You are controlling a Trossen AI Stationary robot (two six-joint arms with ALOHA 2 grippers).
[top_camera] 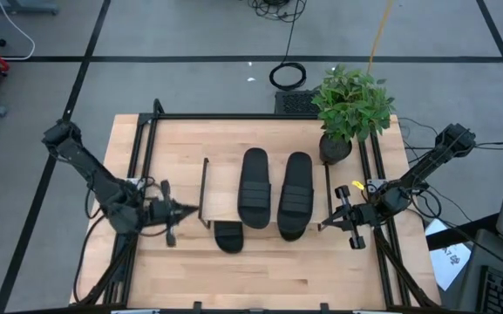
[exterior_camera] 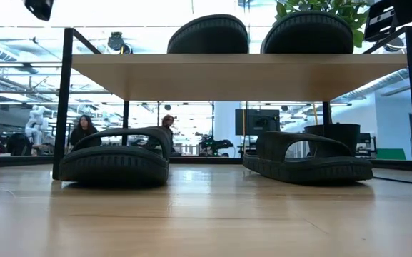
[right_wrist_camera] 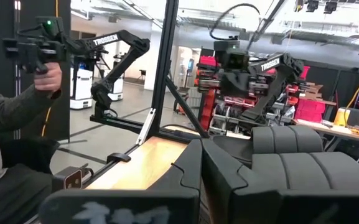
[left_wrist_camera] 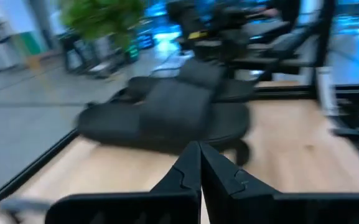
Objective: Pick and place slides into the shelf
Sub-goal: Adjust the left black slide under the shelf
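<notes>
The shelf (top_camera: 221, 187) stands mid-table, its light top board (exterior_camera: 234, 75) on thin black legs. Two black slides (top_camera: 254, 187) (top_camera: 295, 194) lie side by side on the board. Two more slides (exterior_camera: 116, 160) (exterior_camera: 309, 157) rest on their soles on the table under it, and one's end (top_camera: 228, 235) pokes out at the near side. My left gripper (top_camera: 188, 209) is shut just off the shelf's left edge, pointing at it. My right gripper (top_camera: 323, 224) is shut at the shelf's near right corner, beside the right upper slide (right_wrist_camera: 291, 168).
A potted plant (top_camera: 351, 109) stands at the table's far right corner, behind the shelf. Black rails (top_camera: 138, 174) run along the table's left and right sides. Bare wood lies along the near edge (top_camera: 260, 279). A person (right_wrist_camera: 11, 124) holding a controller shows at the table's near side.
</notes>
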